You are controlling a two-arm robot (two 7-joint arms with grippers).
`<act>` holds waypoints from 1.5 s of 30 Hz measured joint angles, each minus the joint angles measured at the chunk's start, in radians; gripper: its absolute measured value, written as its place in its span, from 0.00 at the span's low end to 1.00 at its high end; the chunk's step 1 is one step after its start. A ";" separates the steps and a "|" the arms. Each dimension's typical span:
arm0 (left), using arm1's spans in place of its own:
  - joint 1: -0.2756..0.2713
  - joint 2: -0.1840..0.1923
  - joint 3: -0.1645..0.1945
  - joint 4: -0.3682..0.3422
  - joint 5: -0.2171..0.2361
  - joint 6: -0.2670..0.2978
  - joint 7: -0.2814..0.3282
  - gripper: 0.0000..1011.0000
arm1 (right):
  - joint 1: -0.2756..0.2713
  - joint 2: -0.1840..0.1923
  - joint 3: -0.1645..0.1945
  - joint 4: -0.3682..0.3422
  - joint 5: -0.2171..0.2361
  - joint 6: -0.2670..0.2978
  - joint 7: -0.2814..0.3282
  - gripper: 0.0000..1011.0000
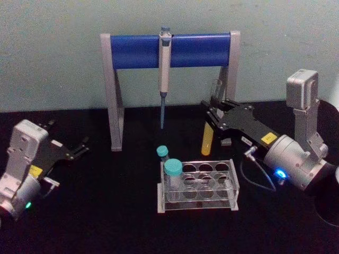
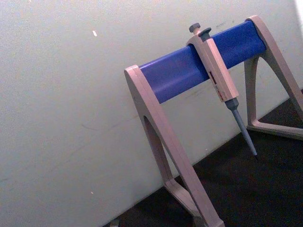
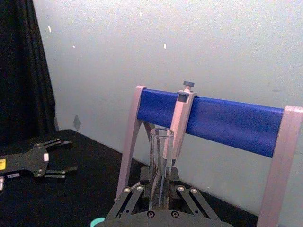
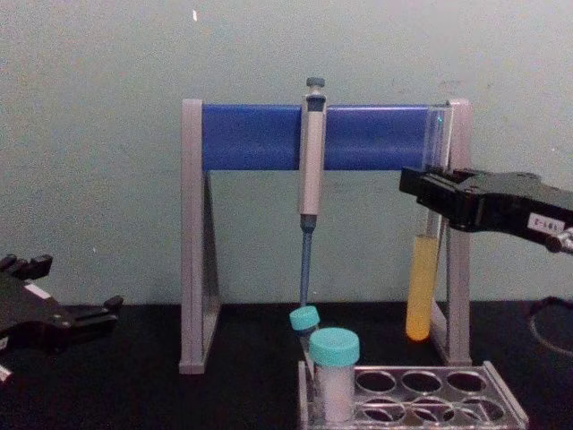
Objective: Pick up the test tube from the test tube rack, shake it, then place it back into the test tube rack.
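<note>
My right gripper (image 1: 214, 114) is shut on the test tube (image 1: 207, 141), a clear glass tube with yellow-orange liquid in its lower part. It holds the tube upright in the air, above and behind the right end of the test tube rack (image 1: 197, 207). From the chest, the test tube (image 4: 421, 291) hangs below the right gripper (image 4: 431, 199), its tip just above the test tube rack (image 4: 448, 405). In the right wrist view the tube's open top (image 3: 161, 161) rises between the fingers. My left gripper (image 1: 79, 148) rests open at the far left, away from the rack.
Two teal-capped vials (image 1: 172, 175) stand in the rack's left end. Behind it is a grey stand with a blue crossbar (image 1: 135, 50), and a pipette (image 1: 164, 69) hangs from its middle. The stand's right leg (image 4: 458, 224) is just behind the held tube.
</note>
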 joint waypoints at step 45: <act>0.000 0.000 0.000 0.000 0.000 0.000 0.000 0.99 | 0.003 0.009 -0.034 -0.032 0.004 0.002 0.025 0.23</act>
